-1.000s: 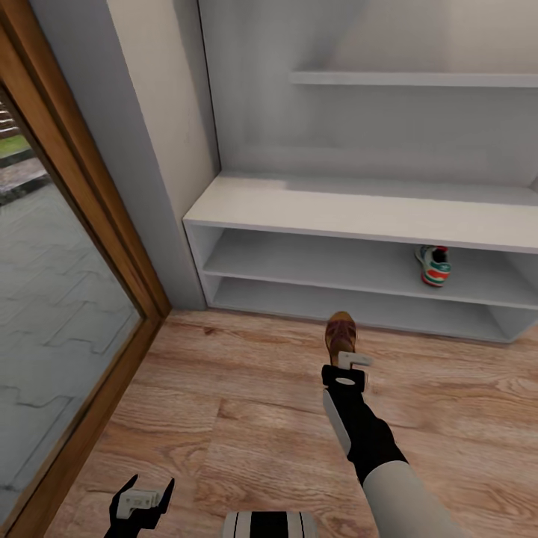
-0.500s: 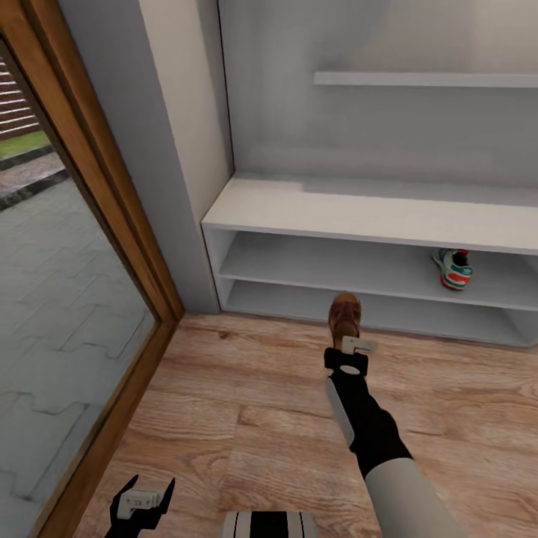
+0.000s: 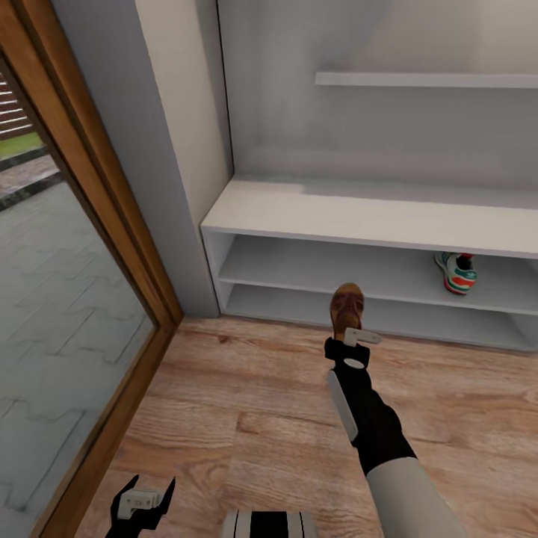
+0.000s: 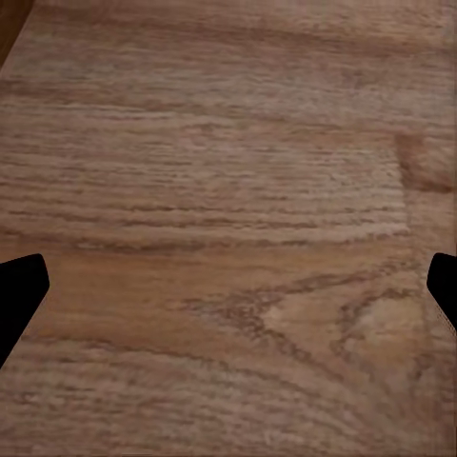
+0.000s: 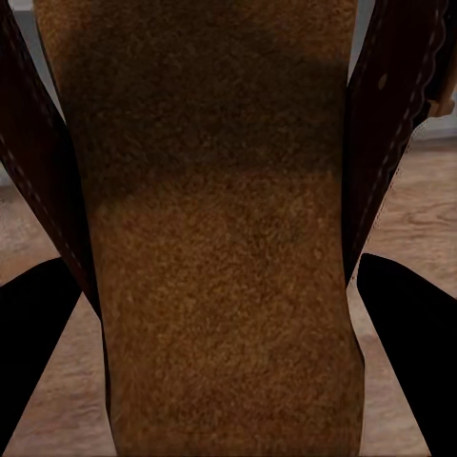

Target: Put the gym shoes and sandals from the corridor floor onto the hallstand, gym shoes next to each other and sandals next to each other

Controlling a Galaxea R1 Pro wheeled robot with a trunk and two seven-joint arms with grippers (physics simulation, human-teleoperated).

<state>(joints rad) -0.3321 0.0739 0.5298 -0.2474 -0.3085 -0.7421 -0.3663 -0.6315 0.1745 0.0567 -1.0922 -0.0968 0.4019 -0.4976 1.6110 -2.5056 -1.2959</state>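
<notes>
Right hand [image 3: 357,338] at frame centre, apparently closed on a brown sandal [image 3: 347,308] held before the hallstand [image 3: 359,217]; left hand [image 3: 140,502] at lower left, fingers spread wide over the floor [image 3: 246,418], holding nothing.

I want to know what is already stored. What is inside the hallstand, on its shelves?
On the upper open shelf of the hallstand, one gym shoe stands near the right. The lower shelf looks bare, but the sandal held by the right gripper covers part of it.
</notes>
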